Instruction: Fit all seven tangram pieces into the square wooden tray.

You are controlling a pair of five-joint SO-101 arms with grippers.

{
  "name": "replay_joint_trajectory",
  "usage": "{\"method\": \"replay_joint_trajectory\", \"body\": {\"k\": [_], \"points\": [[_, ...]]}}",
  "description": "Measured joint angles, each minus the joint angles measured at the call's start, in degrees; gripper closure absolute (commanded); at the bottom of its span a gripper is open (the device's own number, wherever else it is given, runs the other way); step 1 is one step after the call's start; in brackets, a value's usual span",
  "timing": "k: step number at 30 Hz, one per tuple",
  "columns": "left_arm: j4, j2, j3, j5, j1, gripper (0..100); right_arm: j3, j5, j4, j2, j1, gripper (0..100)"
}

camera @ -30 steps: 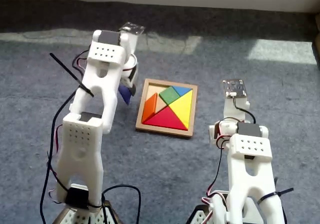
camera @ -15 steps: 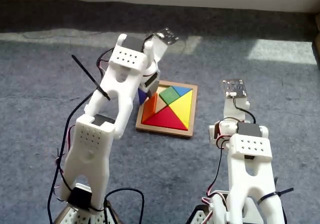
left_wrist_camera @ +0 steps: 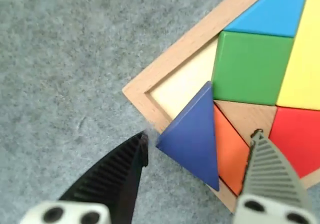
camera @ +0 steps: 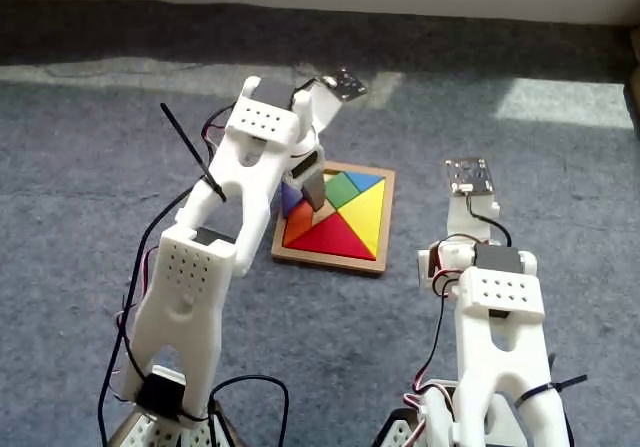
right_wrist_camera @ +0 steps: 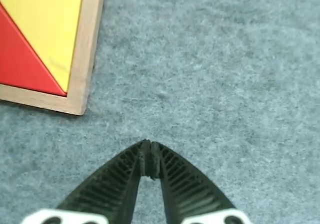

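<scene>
Blue triangle (left_wrist_camera: 192, 129): painted wood, judged rigid, light, slick-faced; grip across opposite edges. Left pincer (left_wrist_camera: 200, 136) opening around it over tray (left_wrist_camera: 175, 57) corner. Right pincer (right_wrist_camera: 150, 161) together, empty.

The left arm (camera: 250, 157) leans over the far left corner of the wooden tray (camera: 330, 261) on the grey mat (camera: 80, 167). A dark blue piece (camera: 289, 199) is at its tip. In the tray lie a red piece (camera: 330, 237), a yellow piece (camera: 370, 217), a green piece (camera: 340, 190), a light blue piece (camera: 366, 180) and an orange piece (camera: 297, 229). The right arm (camera: 495, 297) is off to the side, apart from the tray
</scene>
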Motion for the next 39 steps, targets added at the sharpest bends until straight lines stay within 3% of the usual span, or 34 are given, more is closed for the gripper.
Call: {"method": "replay_joint_trajectory", "body": {"k": [9,18,26,39], "points": [[8.3,0.3,-12.2,0.0,0.1,77,0.0,0.0,0.0,0.0,0.0,99.5],[9.1,0.3,-6.5,0.1,-4.8,78,0.0,0.0,0.0,0.0,0.0,99.5],[1.2,4.0,-0.7,0.2,-4.8,78,0.0,0.0,0.0,0.0,0.1,99.5],[-0.4,6.3,-6.6,2.3,-1.3,78,0.2,0.0,0.0,0.0,0.0,99.5]]}}
